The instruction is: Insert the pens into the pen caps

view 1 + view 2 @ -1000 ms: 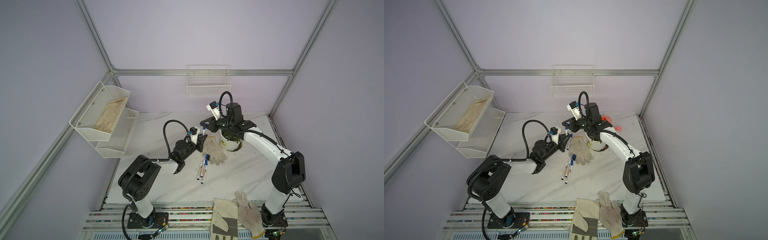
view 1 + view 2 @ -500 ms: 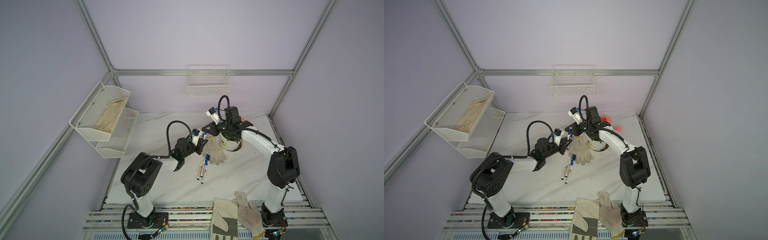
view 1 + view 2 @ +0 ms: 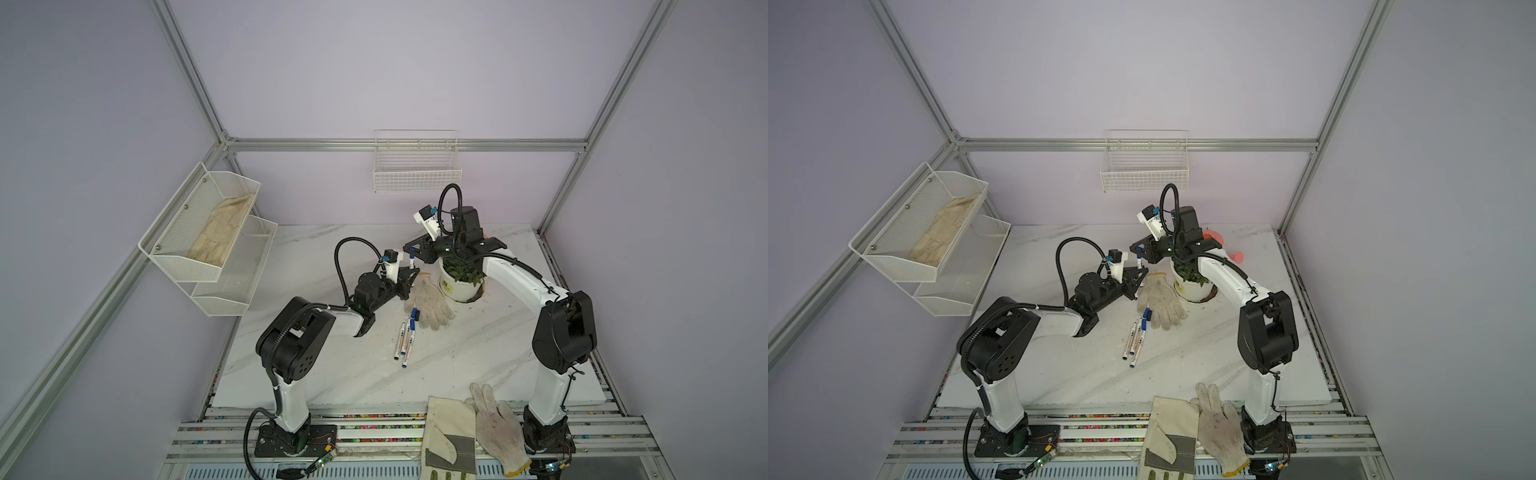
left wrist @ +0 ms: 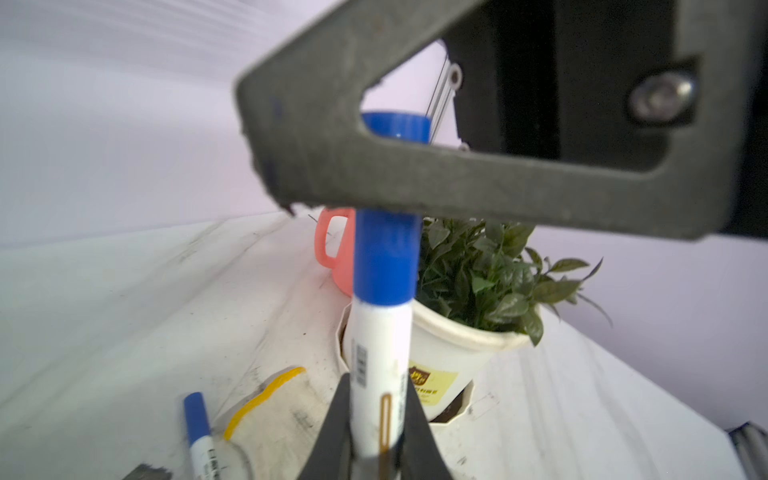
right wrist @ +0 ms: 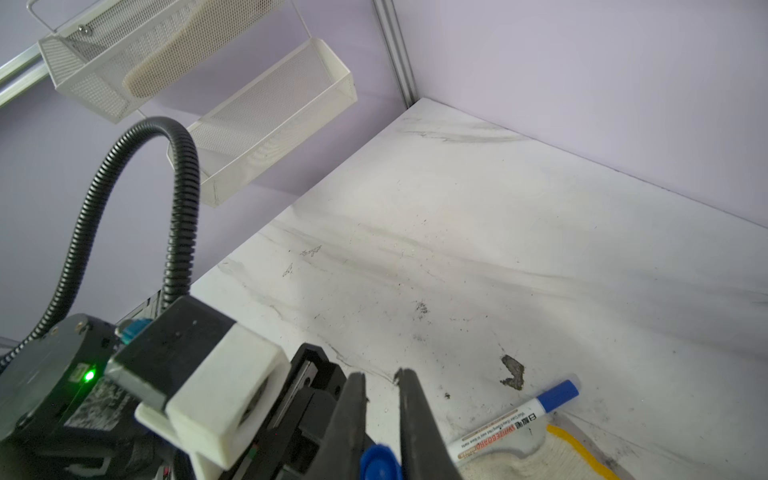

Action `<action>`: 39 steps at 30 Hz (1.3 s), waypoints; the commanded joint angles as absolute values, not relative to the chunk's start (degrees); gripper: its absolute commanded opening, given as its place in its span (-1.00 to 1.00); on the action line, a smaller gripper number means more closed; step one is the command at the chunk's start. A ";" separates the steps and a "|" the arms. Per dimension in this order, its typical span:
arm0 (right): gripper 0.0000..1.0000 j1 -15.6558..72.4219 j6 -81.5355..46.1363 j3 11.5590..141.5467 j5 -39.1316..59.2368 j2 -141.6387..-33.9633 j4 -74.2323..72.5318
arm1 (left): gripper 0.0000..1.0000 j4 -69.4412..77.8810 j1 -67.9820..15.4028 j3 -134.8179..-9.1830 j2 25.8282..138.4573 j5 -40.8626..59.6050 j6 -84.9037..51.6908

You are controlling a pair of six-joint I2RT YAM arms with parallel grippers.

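Observation:
My left gripper is shut on a white pen, holding it upright above the marble table. A blue pen cap sits over the pen's upper end, its rim meeting the white barrel. My right gripper is shut on that pen cap from above. In both top views the two grippers meet at the pen left of the plant pot. More capped pens lie on the table in front. Another pen rests against a glove.
A white knitted glove lies beside the grippers. A potted plant stands under the right arm, with a pink watering can behind it. Two more gloves lie at the front edge. Mesh shelves and a wire basket hang on the walls.
Both arms' elbows have shifted a little inward. The two grippers have stayed together at the upright pen and cap, each still shut.

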State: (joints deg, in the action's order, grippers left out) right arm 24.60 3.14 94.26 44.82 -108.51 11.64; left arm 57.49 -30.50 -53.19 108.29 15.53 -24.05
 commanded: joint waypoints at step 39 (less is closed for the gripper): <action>-0.98 33.57 17.05 74.82 11.87 -106.17 37.29 | -1.00 75.03 -21.50 -65.76 94.05 -2.17 -20.39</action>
